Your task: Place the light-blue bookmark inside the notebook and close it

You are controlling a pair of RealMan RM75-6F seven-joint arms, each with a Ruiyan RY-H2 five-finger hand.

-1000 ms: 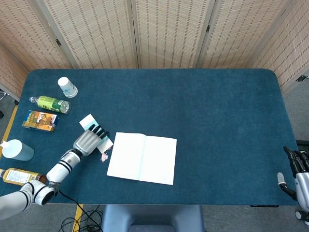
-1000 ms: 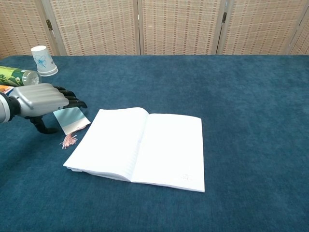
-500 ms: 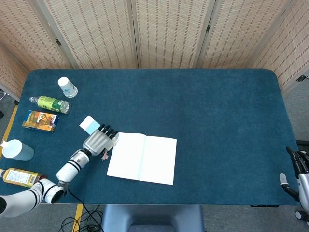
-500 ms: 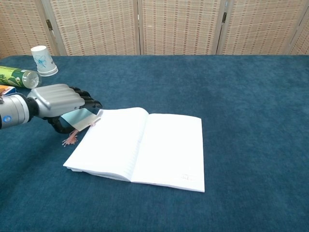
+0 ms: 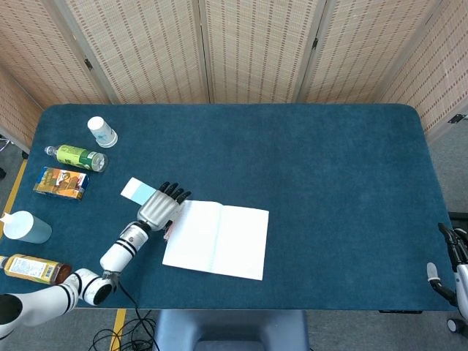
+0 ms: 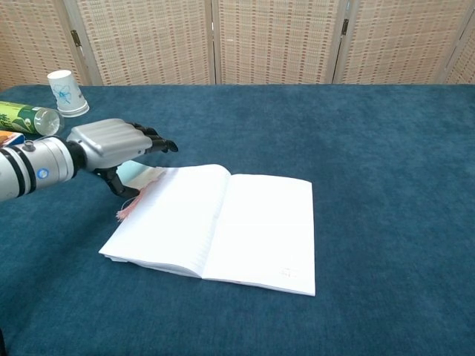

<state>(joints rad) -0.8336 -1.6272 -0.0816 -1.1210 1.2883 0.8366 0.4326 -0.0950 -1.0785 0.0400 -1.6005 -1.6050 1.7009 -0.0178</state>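
Grasping the light-blue bookmark (image 5: 136, 190), left hand (image 5: 158, 207) fingers (image 6: 158, 142) reach the open notebook (image 5: 217, 239), nothing inside.

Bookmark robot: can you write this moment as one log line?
left hand: holds light-blue bookmark | notebook: open | bookmark: at notebook's left edge | right hand: idle

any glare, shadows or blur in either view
Head view: even, flat light, no glare on the notebook, everything sharp. Chest view: the left hand casts a soft shadow over the bookmark; the page surface looks nearly washed out.
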